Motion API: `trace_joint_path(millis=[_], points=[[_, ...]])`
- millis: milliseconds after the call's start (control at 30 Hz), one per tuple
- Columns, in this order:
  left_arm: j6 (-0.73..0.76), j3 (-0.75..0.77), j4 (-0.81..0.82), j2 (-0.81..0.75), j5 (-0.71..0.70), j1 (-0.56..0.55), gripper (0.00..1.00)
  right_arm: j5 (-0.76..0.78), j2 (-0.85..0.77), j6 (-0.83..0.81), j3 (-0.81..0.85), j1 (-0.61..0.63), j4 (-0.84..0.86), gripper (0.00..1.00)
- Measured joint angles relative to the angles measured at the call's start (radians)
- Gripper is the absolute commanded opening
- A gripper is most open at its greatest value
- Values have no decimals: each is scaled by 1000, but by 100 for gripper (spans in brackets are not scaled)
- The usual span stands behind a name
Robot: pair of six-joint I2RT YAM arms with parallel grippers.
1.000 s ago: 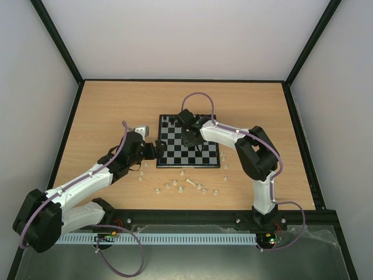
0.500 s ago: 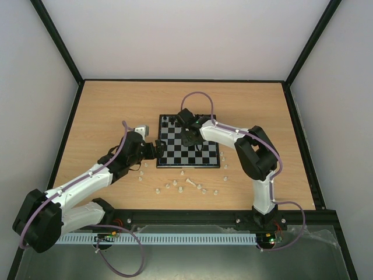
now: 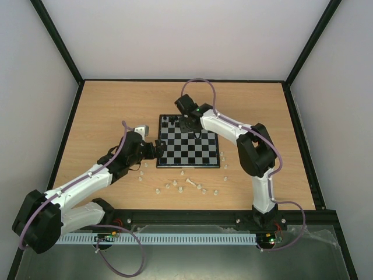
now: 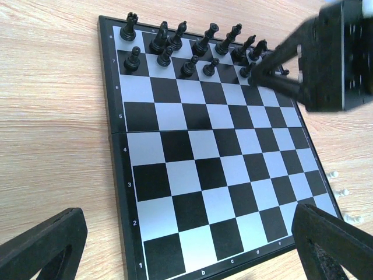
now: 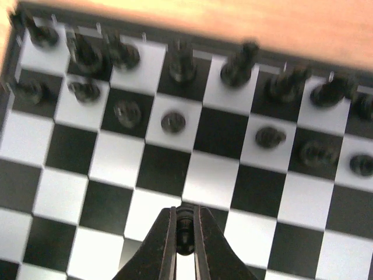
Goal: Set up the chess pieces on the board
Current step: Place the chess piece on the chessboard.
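right fingers point(image 5: 173, 217) shifted to board point(image 4: 175, 169) far edge, pinching black piece point(image 5: 184, 230)

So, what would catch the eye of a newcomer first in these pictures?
The chessboard sits in the middle of the wooden table, with black pieces lined up on its two far rows only. The right hand hovers near those rows, shut on a small black piece. The pale pieces lie scattered on the table off the board's near edge, and the left hand is open at its left edge.

Wooden table point(image 3: 116, 111), pale walls point(image 3: 175, 35).
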Motion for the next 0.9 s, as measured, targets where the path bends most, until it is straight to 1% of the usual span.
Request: trace_joint_path(millis=[133, 300, 533, 900], points=[[3, 0, 0, -2, -2, 0, 99, -3, 48, -1, 106, -24, -18, 2], [7, 0, -1, -11, -4, 0, 99, -6, 126, -3, 200, -48, -54, 2], [8, 0, -2, -15, -4, 0, 99, -7, 163, -8, 214, -72, -99, 2], [9, 0, -2, -15, -4, 0, 99, -19, 195, -13, 254, -79, -108, 2]])
